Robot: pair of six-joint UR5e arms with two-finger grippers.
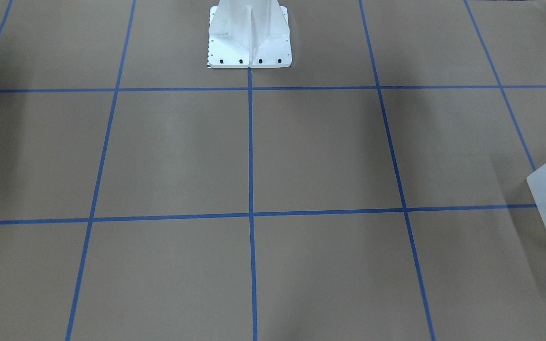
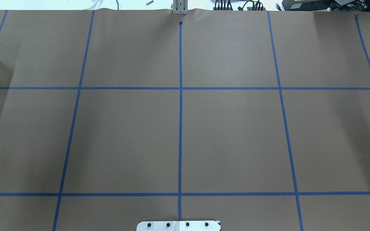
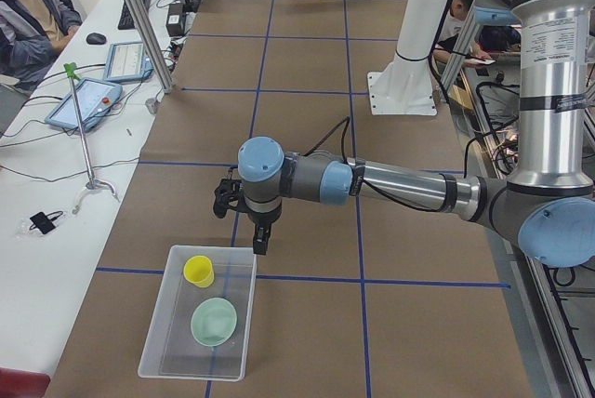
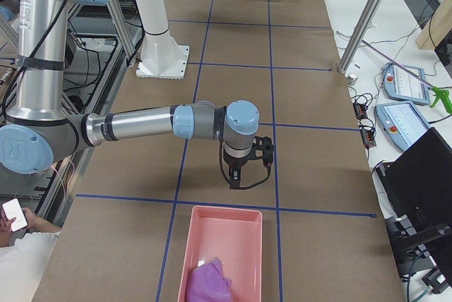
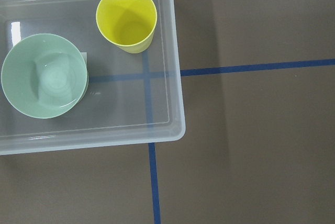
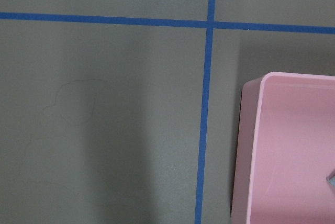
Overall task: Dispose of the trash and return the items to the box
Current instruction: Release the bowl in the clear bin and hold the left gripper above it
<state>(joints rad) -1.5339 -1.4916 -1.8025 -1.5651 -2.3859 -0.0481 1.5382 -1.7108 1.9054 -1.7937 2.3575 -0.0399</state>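
- The left pincer [image 3: 260, 245] is seen only in the side view from the table's end, hanging from the near arm above the brown paper-covered table [image 3: 307, 119]. Whether its fingers are apart or together cannot be told.
- The frosted translucent box [image 3: 152, 342] is found just beside this pincer, toward the table's end, with one box corner nearest to it.
- The yellow cup [image 3: 199, 271] is seen upright inside the box, at the end closer to the left pincer.
- The mint-green bowl [image 3: 215, 321] is set mouth-up inside the same box, beside the cup but not touching it, and farther from the pincer.
- In the left wrist view both items are seen from above within the box walls, with blue tape lines [image 5: 153, 182] showing through and past the box floor.
- The right pincer [image 4: 238, 183] is seen only in the opposite side view, held well above the table. Its state cannot be told either.
- A pink tray [image 4: 192, 245] is placed near the right pincer, toward that table end, and a crumpled purple wad [image 4: 210, 281] is held in it.
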